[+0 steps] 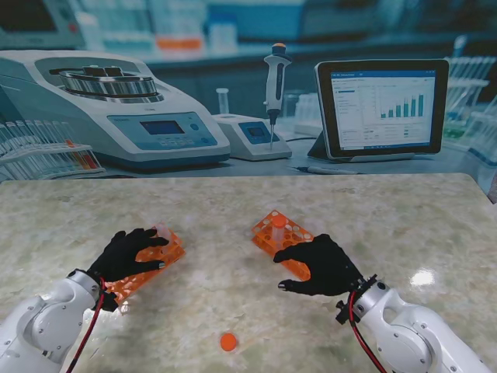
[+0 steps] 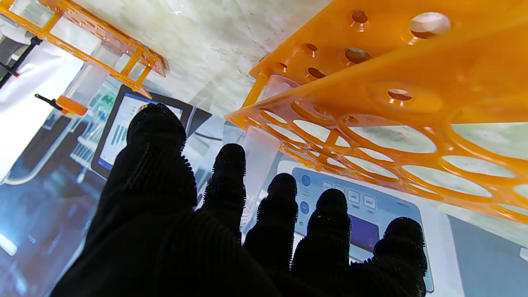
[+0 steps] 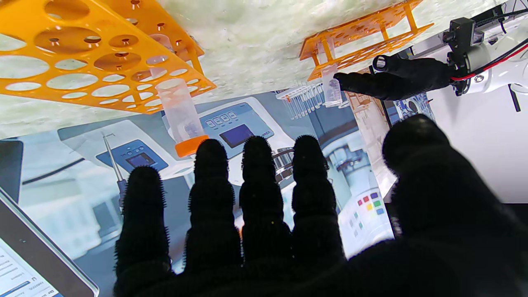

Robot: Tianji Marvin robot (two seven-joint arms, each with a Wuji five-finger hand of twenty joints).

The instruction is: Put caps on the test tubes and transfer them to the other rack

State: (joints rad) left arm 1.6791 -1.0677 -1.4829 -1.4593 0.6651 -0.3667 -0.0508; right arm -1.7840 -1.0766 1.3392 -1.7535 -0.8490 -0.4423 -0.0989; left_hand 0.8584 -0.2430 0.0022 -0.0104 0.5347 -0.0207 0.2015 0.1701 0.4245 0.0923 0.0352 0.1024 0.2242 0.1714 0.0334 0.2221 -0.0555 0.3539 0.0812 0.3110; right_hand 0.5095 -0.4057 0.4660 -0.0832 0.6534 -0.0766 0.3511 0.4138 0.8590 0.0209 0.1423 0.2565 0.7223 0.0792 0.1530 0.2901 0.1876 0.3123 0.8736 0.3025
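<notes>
My black-gloved left hand (image 1: 128, 254) lay over the orange plastic test-tube rack on the left (image 1: 147, 264) of the pale marbled counter (image 1: 404, 217), fingers draped across its top; from the stand view I could not tell whether it gripped the rack or merely rested there, and the left wrist camera showed the fingers (image 2: 231, 173) spread with nothing between them. An uncapped clear plastic tube (image 1: 163, 231) stood in that rack at its far end, just beyond my fingertips. My black-gloved right hand (image 1: 320, 264) sat at the near edge of the second orange plastic rack (image 1: 279, 233) on the right, thumb out toward the middle of the counter, fingers fanned apart and holding nothing in the right wrist view, where their tips (image 3: 258, 165) stood just short of a clear tube with an orange cap (image 3: 181, 113) seated in that rack. The two racks were well apart. A loose round orange cap (image 1: 227, 341) lay on the counter nearer to me, between my two arms, touching neither hand.
</notes>
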